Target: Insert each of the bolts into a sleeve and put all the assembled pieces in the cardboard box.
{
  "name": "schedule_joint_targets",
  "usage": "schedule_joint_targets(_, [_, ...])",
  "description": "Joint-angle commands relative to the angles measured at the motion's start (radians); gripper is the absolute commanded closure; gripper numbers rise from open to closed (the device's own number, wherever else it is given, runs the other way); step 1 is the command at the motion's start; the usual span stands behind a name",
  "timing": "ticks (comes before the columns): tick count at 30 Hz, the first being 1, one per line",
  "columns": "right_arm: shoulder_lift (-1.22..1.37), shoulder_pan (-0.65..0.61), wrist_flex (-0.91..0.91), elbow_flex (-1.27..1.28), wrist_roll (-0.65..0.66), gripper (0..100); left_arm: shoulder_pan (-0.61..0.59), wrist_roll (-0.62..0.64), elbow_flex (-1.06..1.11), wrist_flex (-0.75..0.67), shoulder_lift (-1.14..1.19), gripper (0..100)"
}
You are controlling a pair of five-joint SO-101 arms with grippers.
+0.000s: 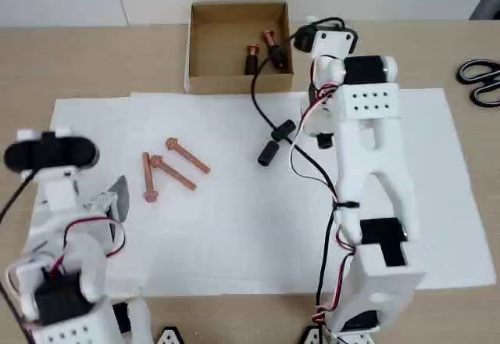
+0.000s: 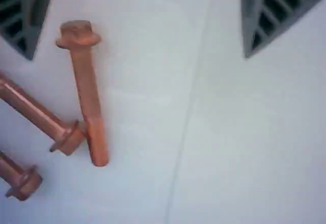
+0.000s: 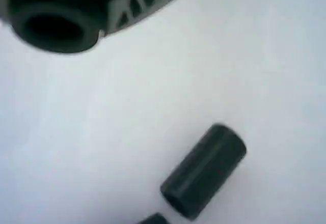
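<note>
Left gripper [image 2: 142,30], jaws spread wide and empty, hangs over the white paper [image 1: 234,234], just beside three loose copper bolts [image 1: 175,173]. Right gripper [image 3: 97,15] appears to clamp one black sleeve [image 3: 51,28]; two more sleeves [image 1: 268,153] lie on the paper near it. The cardboard box [image 1: 234,84] at the far edge contains two assembled pieces [image 1: 252,59]. The bolts look rigid, light and prone to rolling. Mid-shank seems the surest place to pinch, leaving the tip free for the sleeve.

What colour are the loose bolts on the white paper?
Copper-orange bolts, clearest in the left wrist view.
</note>
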Motion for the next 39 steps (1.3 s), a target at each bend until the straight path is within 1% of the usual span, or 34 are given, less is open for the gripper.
schedule_joint_targets(1, [-0.096, 0.03, 0.042, -0.034, 0.138, 99.5, 0.064, -0.006, -0.166, 0.011, 0.209, 75])
schedule_joint_targets(3, [-0.104, 0.053, 0.047, -0.034, 0.152, 99.5, 0.098, -0.003, -0.269, 0.023, 0.35, 75])
schedule_joint_targets(5, [-0.102, 0.081, 0.048, -0.032, 0.14, 99.5, 0.13, 0.037, -0.369, 0.025, 0.483, 75])
schedule_joint_targets(9, [-0.102, 0.117, 0.058, -0.031, 0.138, 99.5, 0.183, 0.19, -0.538, 0.031, 0.704, 75])
schedule_joint_targets(12, [-0.099, 0.12, 0.059, -0.031, 0.137, 99.5, 0.229, 0.316, -0.65, 0.025, 0.77, 75])
schedule_joint_targets(14, [-0.105, 0.116, 0.059, -0.012, 0.137, 99.5, 0.239, 0.367, -0.651, 0.038, 0.773, 75])
schedule_joint_targets(17, [-0.105, 0.113, 0.058, 0.025, 0.137, 99.5, 0.305, 0.356, -0.611, 0.023, 0.781, 75])
schedule_joint_targets(19, [-0.105, 0.116, 0.058, 0.043, 0.137, 99.5, 0.344, 0.341, -0.567, -0.038, 0.781, 75])
schedule_joint_targets(21, [-0.105, 0.114, 0.056, 0.049, 0.137, 99.5, 0.379, 0.356, -0.509, -0.133, 0.783, 75])
schedule_joint_targets(23, [-0.105, 0.114, 0.056, 0.049, 0.135, 99.5, 0.42, 0.439, -0.45, -0.227, 0.784, 75])
schedule_joint_targets(25, [-0.105, 0.114, 0.056, 0.049, 0.135, 99.5, 0.442, 0.545, -0.401, -0.288, 0.792, 75])
schedule_joint_targets(28, [-0.105, 0.114, 0.056, 0.051, 0.135, 99.5, 0.446, 0.684, -0.377, -0.333, 0.867, 75])
schedule_joint_targets(30, [-0.105, 0.114, 0.056, 0.051, 0.135, 99.5, 0.446, 0.744, -0.4, -0.341, 0.951, 75])
schedule_joint_targets(33, [-0.105, 0.114, 0.058, 0.051, 0.133, 99.5, 0.446, 0.783, -0.469, -0.328, 1.086, 75])
schedule_joint_targets(39, [-0.105, 0.114, 0.058, 0.052, 0.094, 99.5, 0.446, 0.864, -0.69, -0.17, 1.283, 75])
